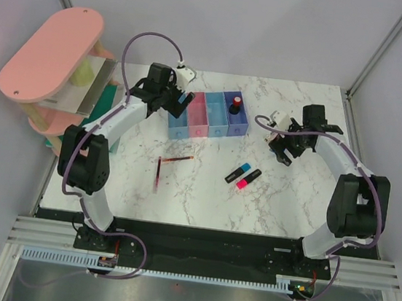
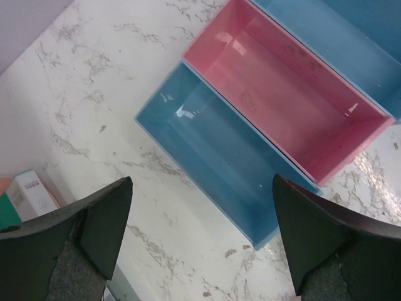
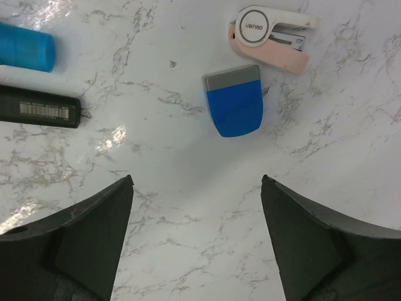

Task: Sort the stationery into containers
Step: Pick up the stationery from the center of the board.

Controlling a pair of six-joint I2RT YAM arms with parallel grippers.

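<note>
The left gripper (image 1: 178,100) hovers over the left end of the row of bins (image 1: 209,115), in the upper middle of the overhead frame. In its wrist view the two fingers (image 2: 103,226) stand wide apart with nothing between them. Below them lies the end light-blue bin (image 2: 213,150), bare inside. The pink bin (image 2: 288,106) joins it on the upper right, and a second light-blue bin (image 2: 351,31) is cut off by the top right corner. Seen from overhead, the purple bin (image 1: 237,122) closes the row on the right and holds the red-black capped piece (image 1: 235,105), standing upright.

The right gripper (image 3: 197,185) is also spread open and carries nothing, over the marble table (image 3: 188,150). The blue block (image 3: 235,100), with a grey band along its top edge, lies flat just above the centre of that wrist frame. A pink-and-white stapler (image 3: 269,34) lies just beside it at the upper right.

At the left edge of the same frame are a blue cylinder end and a black bar with a barcode. They are probably the tips of the two highlighters, but the crop hides the rest.

From overhead, the blue highlighter (image 1: 237,174) and pink highlighter (image 1: 249,178) lie side by side right of centre. The two dark-red pens (image 1: 158,173) lie left of centre, one nearly upright in the frame, the other (image 1: 176,159) angled across, their ends close together. A pink shelf rack (image 1: 51,55) stands at the upper left.
</note>
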